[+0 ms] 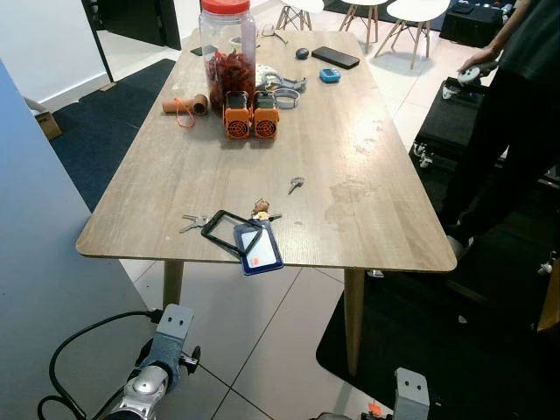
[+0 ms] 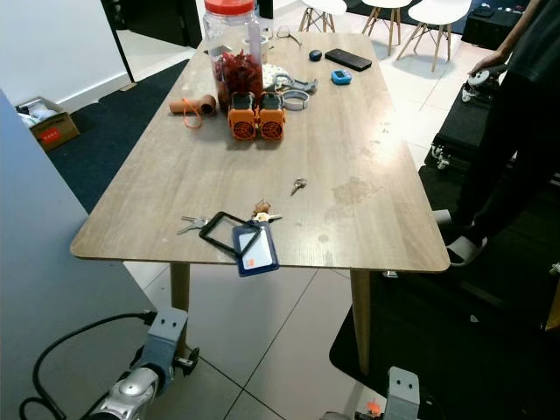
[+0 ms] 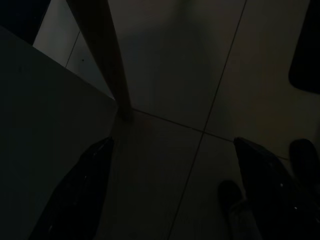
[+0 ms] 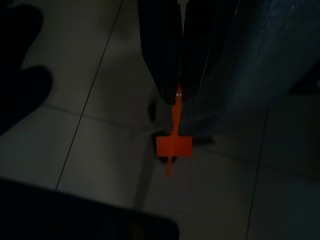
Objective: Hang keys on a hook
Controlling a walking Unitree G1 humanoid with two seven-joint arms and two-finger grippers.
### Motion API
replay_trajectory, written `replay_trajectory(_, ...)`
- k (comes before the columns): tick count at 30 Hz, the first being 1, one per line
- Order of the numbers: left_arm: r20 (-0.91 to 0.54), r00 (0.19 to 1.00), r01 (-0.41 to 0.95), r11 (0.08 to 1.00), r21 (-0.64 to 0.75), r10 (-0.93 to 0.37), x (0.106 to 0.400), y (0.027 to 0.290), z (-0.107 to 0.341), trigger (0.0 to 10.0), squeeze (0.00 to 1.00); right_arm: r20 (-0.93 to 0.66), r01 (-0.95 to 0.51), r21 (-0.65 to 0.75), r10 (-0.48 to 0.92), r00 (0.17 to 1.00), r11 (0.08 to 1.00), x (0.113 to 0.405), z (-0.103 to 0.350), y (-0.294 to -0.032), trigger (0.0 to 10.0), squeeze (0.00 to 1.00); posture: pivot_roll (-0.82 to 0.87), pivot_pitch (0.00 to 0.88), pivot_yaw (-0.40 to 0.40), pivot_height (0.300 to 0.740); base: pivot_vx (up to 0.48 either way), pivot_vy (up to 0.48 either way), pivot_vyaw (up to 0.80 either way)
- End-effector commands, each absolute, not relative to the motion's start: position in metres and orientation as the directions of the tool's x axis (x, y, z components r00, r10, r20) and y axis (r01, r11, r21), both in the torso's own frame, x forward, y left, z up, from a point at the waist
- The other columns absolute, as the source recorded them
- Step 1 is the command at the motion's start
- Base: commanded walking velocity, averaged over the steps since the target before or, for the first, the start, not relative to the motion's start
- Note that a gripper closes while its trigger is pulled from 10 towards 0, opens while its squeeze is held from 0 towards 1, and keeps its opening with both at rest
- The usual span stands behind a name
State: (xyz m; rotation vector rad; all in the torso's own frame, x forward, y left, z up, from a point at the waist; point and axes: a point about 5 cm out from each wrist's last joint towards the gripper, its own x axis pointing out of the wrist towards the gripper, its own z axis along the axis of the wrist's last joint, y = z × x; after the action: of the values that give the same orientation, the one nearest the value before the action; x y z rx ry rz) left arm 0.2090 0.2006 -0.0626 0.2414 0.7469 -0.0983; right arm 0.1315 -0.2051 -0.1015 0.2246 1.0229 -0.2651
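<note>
Both arms hang low below the near edge of a long wooden table, over pale floor tiles. The left pincer points down at the floor with its two black fingers spread wide apart; a table leg rises just beyond them, with a grey panel close beside it and bare tile between the fingers. The right pincer also points down, its fingers pressed together on a thin orange tag that hangs from their tips above the tiles. Up and ahead of both pincers, at the table's near edge, lies a bunch of keys, touching a black rectangular frame and a blue badge holder that juts out past the rim. A single small key lies a little farther in, apart from the bunch, with open wood all round it. Farther still stand two orange blocks side by side, a big red-lidded jar behind them, and small clutter at the far end. To the right of the table, a person in dark clothes stands on a black mat. White chairs stand beyond the far end.
</note>
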Motion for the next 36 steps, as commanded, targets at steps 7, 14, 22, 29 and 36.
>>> replay_trajectory(7, -0.699, 0.715, 0.214, 0.959, 0.183, -0.026, 0.207, 0.199, -0.064, 10.0, 0.0, -0.747, 0.439, -0.004, -0.295, 0.596, 0.898, 0.157, -0.083, -0.235, 10.0, 0.0, 0.03, 0.049, 0.017, 0.74, 0.0, 0.0, 0.0)
replay_trajectory(14, -0.691, 0.723, 0.197, 0.965, 0.174, -0.023, 0.21, 0.198, -0.063, 10.0, 0.0, -0.752, 0.406, 0.008, -0.262, 0.605, 0.914, 0.16, -0.083, -0.229, 10.0, 0.0, 0.03, 0.058, 0.03, 0.74, 0.0, 0.0, 0.0)
replay_trajectory(22, -0.693, 0.719, 0.236, 0.956, 0.176, -0.05, 0.211, 0.197, -0.062, 10.0, 0.0, -0.792, 0.377, 0.101, -0.155, 0.591, 0.921, 0.154, -0.091, -0.206, 10.0, 0.0, 0.04, 0.059, 0.038, 0.74, 0.0, 0.0, 0.0)
replay_trajectory(29, -0.692, 0.72, 0.231, 0.957, 0.177, -0.045, 0.211, 0.197, -0.062, 10.0, 0.0, -0.793, 0.373, 0.105, -0.149, 0.591, 0.922, 0.153, -0.092, -0.204, 10.0, 0.0, 0.04, 0.059, 0.038, 0.74, 0.0, 0.0, 0.0)
replay_trajectory(36, -0.697, 0.717, 0.197, 0.965, 0.176, -0.019, 0.204, 0.197, -0.066, 10.0, 0.0, -0.822, 0.358, 0.089, -0.134, 0.554, 0.93, 0.146, -0.096, -0.203, 10.0, 0.0, 0.08, 0.055, -0.022, 0.74, 0.0, 0.0, 0.0)
